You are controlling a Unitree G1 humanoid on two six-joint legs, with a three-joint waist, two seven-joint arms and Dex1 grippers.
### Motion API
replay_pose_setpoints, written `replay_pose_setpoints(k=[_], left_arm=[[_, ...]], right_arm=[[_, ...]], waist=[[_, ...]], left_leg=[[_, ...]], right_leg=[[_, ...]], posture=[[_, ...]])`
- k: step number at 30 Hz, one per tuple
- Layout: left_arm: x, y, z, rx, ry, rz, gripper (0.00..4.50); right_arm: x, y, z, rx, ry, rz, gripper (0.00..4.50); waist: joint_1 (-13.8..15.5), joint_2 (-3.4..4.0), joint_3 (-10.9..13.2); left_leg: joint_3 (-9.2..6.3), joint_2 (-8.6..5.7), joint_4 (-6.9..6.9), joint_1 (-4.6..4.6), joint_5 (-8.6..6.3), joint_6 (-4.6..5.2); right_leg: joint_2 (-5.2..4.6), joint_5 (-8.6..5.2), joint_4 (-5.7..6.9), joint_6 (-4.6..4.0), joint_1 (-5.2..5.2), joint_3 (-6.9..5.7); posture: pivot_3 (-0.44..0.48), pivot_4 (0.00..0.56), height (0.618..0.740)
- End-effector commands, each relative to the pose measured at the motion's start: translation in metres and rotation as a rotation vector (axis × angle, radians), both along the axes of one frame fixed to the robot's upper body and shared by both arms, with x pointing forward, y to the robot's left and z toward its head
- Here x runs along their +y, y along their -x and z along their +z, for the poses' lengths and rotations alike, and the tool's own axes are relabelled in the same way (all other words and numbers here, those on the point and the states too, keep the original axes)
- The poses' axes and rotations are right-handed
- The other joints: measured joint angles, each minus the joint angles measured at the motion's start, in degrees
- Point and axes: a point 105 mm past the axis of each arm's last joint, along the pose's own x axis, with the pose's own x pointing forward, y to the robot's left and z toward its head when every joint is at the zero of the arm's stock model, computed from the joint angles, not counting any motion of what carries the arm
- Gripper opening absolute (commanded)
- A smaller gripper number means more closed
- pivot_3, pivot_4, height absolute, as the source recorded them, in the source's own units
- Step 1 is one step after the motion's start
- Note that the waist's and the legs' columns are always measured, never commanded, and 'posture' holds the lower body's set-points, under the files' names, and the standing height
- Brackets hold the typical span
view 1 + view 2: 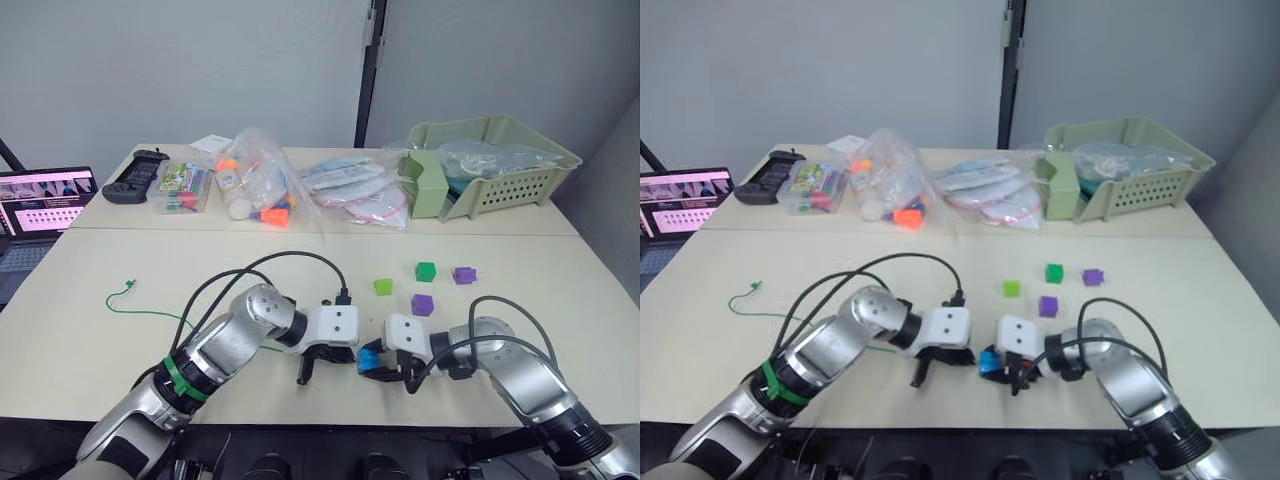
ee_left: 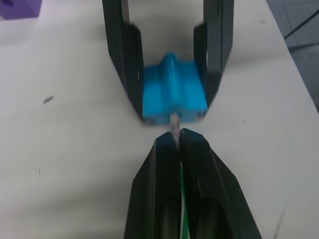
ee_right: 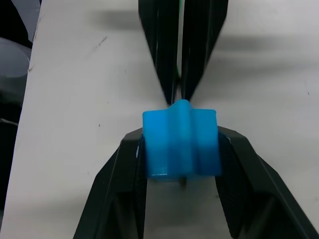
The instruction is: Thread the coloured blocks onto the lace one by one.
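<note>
Your left gripper (image 2: 177, 142) is pinched tight on the thin green cord lace (image 2: 175, 124), its pale tip meeting the bright blue plastic cube (image 2: 172, 92) clamped in your right gripper (image 3: 182, 149) near the table's front edge. You're mid-threading; next, probably push the tip straight through the hole.

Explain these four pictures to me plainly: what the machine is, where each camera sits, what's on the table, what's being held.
This is a two-armed humanoid robot. Two pictures look down from its head; the other two come from cameras on its wrists. The right tool grips a bright blue block. The left tool pinches the green lace, its pale tip at the block's face. On the table wait a light green block, a dark green block and two purple blocks. Bagged toys, a laptop and a green basket sit farther back.
</note>
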Motion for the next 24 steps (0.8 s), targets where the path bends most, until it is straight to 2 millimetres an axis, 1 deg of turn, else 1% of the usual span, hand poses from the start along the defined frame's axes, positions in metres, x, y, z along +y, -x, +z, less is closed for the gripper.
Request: replay_pose_setpoints(k=[1, 3, 6, 8, 9, 11, 13, 14, 17, 20, 22, 24], left_arm=[[-0.018, -0.001, 0.010, 0.003, 0.097, -0.003, 0.00], [-0.020, -0.001, 0.008, 0.028, 0.121, 0.000, 0.00], [-0.016, -0.006, 0.011, 0.005, 0.137, 0.007, 0.00], [-0.013, -0.008, 0.016, -0.010, 0.158, -0.007, 0.72], [-0.011, -0.008, 0.018, -0.005, 0.171, -0.013, 0.98], [-0.004, -0.008, 0.023, 0.010, 0.191, -0.014, 1.64], [0.005, -0.007, 0.026, 0.029, 0.196, -0.015, 2.33], [0.010, -0.006, 0.026, 0.038, 0.193, -0.019, 2.61], [0.024, -0.004, 0.023, 0.044, 0.184, -0.022, 2.62], [0.035, -0.004, 0.014, 0.055, 0.179, 0.004, 2.62], [0.038, -0.007, 0.007, 0.040, 0.174, 0.019, 2.62], [0.036, -0.007, 0.002, 0.036, 0.180, 0.023, 2.62]], right_arm=[[0.008, 0.001, 0.008, -0.018, -0.045, 0.004, 1.37], [0.008, 0.002, 0.007, -0.016, -0.042, 0.001, 1.37], [0.005, 0.004, 0.005, -0.013, -0.036, -0.003, 1.37], [0.004, 0.005, 0.004, -0.011, -0.033, -0.007, 1.37], [0.004, 0.005, 0.004, -0.011, -0.032, -0.009, 1.37], [0.003, 0.005, 0.003, -0.008, -0.030, -0.014, 1.37], [0.002, 0.005, 0.002, -0.007, -0.025, -0.017, 1.37], [0.002, 0.005, 0.001, -0.007, -0.023, -0.020, 1.37], [0.001, 0.004, 0.001, -0.007, -0.021, -0.024, 1.37], [0.000, 0.003, 0.001, -0.011, -0.021, -0.030, 1.37], [0.000, 0.003, 0.002, -0.012, -0.022, -0.031, 1.37], [0.000, 0.002, 0.002, -0.012, -0.022, -0.032, 1.37]], waist=[[0.0, 0.00, 0.0], [0.1, 0.00, 0.0], [0.2, 0.01, 0.0], [0.1, 0.00, 0.0], [0.0, 0.00, 0.0], [0.0, 0.00, 0.0], [0.0, 0.01, 0.0], [0.0, 0.01, 0.0], [-0.2, 0.02, 0.0], [-0.1, 0.01, 0.0], [-0.1, 0.01, 0.0], [0.1, 0.01, 0.0]], left_leg=[[0.00, 0.00, 0.02, -0.01, 0.00, 0.00], [0.00, -0.02, 0.05, 0.00, 0.00, 0.00], [0.00, -0.02, 0.12, -0.01, 0.00, 0.00], [0.00, -0.02, 0.14, -0.01, 0.00, 0.00], [-0.01, -0.01, 0.17, -0.03, 0.00, 0.00], [-0.02, -0.01, 0.18, -0.07, 0.00, 0.00], [-0.04, -0.01, 0.20, -0.12, 0.00, 0.00], [-0.05, 0.00, 0.21, -0.12, 0.00, 0.00], [-0.06, 0.01, 0.20, -0.09, -0.01, 0.00], [-0.07, 0.01, 0.20, -0.08, -0.01, 0.01], [-0.07, 0.01, 0.22, -0.09, -0.01, 0.01], [-0.06, 0.00, 0.26, -0.11, -0.01, 0.01]], right_leg=[[0.00, 0.00, 0.00, 0.00, 0.00, 0.00], [-0.02, 0.01, 0.01, 0.02, 0.03, 0.00], [-0.02, 0.02, 0.01, 0.03, 0.05, -0.02], [-0.02, 0.03, 0.01, 0.04, 0.06, -0.02], [-0.02, 0.03, 0.02, 0.05, 0.05, -0.02], [-0.02, 0.03, 0.05, 0.05, 0.00, -0.02], [-0.01, 0.03, 0.08, 0.05, -0.05, -0.02], [-0.01, 0.03, 0.09, 0.05, -0.05, -0.02], [-0.01, 0.03, 0.11, 0.05, -0.05, -0.02], [-0.01, 0.03, 0.14, 0.05, -0.05, -0.02], [-0.01, 0.03, 0.13, 0.05, -0.04, -0.02], [-0.02, 0.03, 0.13, 0.05, -0.04, -0.03]], posture=[[0.000, 0.150, 0.740], [0.000, 0.150, 0.740], [0.000, 0.150, 0.740], [0.000, 0.150, 0.740], [0.000, 0.150, 0.740], [0.000, 0.150, 0.740], [0.000, 0.150, 0.740], [0.000, 0.150, 0.740], [0.000, 0.150, 0.740], [0.000, 0.150, 0.740], [0.000, 0.150, 0.740], [0.000, 0.150, 0.740]])
